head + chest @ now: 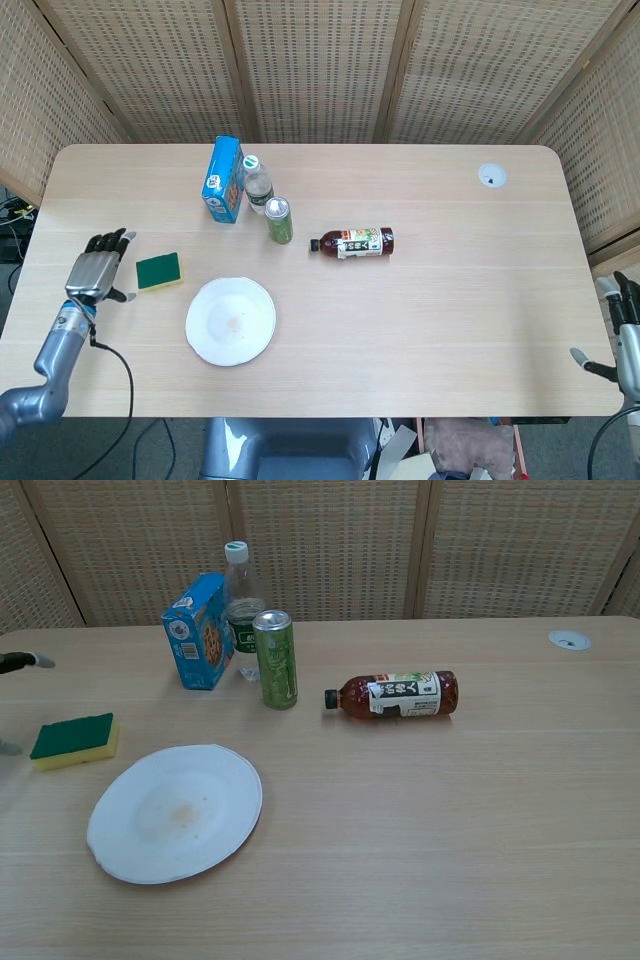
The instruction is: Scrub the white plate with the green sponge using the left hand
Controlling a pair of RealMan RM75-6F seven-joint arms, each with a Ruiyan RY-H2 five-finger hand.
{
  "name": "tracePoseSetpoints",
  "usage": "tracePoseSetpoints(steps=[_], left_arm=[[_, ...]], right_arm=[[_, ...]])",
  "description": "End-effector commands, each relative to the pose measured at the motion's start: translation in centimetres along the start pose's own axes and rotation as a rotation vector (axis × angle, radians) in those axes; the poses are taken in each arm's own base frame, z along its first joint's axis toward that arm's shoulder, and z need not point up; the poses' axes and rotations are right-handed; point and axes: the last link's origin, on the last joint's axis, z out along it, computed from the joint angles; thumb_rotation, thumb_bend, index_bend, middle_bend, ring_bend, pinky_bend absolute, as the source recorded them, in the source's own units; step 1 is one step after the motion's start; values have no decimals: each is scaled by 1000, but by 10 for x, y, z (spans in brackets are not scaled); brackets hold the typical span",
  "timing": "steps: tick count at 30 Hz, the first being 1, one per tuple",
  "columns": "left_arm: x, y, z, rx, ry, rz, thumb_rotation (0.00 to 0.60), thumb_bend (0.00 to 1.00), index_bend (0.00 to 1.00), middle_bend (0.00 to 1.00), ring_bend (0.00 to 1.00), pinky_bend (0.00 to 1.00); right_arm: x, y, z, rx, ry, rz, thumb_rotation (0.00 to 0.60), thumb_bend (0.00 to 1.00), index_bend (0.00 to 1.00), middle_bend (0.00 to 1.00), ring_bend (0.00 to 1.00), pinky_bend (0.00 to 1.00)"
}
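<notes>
Green sponge point(159, 270) beside left hand point(96, 272)

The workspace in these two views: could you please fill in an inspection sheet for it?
Surface: wooden table, round grommet far right.
Job's things: green sponge lying flat; white plate beside it, brownish stain at centre.
Clutter: blue box, water bottle, green can upright; tea bottle on its side.
Hands: left hand beside sponge, empty; right hand at table's edge, empty.
Cables: black cable below left arm.
Surroundings: woven screens.
</notes>
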Motion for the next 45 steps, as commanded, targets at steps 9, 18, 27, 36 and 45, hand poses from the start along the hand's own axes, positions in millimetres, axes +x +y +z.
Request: tracePoseSetpoints(steps=[9,18,27,36,45], left_arm=[[-19,27,27,-1,-74,-40,600,0,27,83,108,270],[-25,38,45,23,-82,-29,600,0,147,162,163,302],[-24,44,53,26,-68,-32,600,4,290,271,258,351],[-16,42,54,16,-24,-33,600,68,411,350,321,391],[15,64,36,-146,88,-29,600,96,431,371,342,413]], right_arm=[[-2,1,3,-4,-9,-2,600,0,63,0,0,0],[-3,1,3,-6,-12,-1,600,0,62,0,0,0],[-4,3,5,-14,-16,2,600,0,62,0,0,0],[-4,3,6,-14,-19,3,600,0,63,0,0,0],[-4,2,6,-11,-19,5,600,0,63,0,0,0]])
